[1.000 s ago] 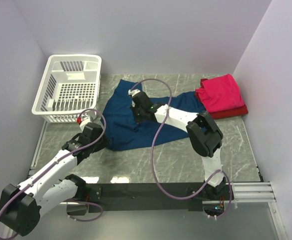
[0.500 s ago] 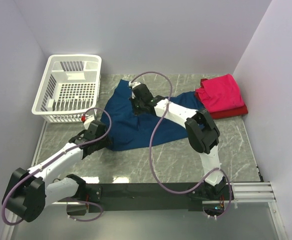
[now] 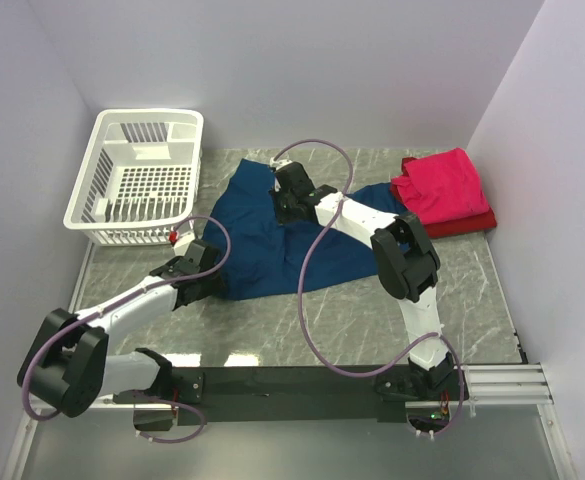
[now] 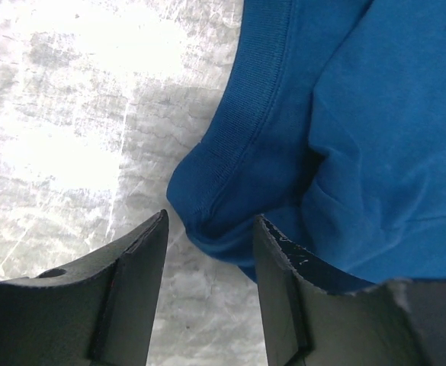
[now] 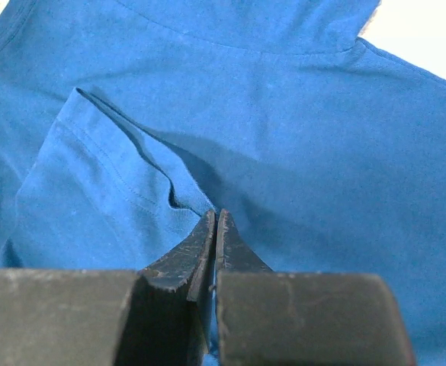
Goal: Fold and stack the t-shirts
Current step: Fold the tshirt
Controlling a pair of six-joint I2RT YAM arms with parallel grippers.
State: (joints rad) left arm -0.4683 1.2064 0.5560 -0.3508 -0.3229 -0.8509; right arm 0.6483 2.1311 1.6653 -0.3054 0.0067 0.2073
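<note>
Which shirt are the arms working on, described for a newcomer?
Start at the white slotted plastic basket at far left. Right of it, centrally, lies a navy blue cloth t-shirt. Unlike the folded pinkish-red shirt far right, it is spread out, unfolded.

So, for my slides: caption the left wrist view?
Open left tool lined up over a ribbed corner of the blue t-shirt on the marbled table.

Pale lilac walls (image 3: 302, 70) on three sides; grey marbled tabletop (image 3: 357, 320), glare patches; black front rail (image 3: 262, 380).

Navy t-shirt (image 3: 272, 250) spread rumpled, centre; folded pinkish-red t-shirt (image 3: 442, 185) atop darker red t-shirt (image 3: 469, 224), far right.
</note>
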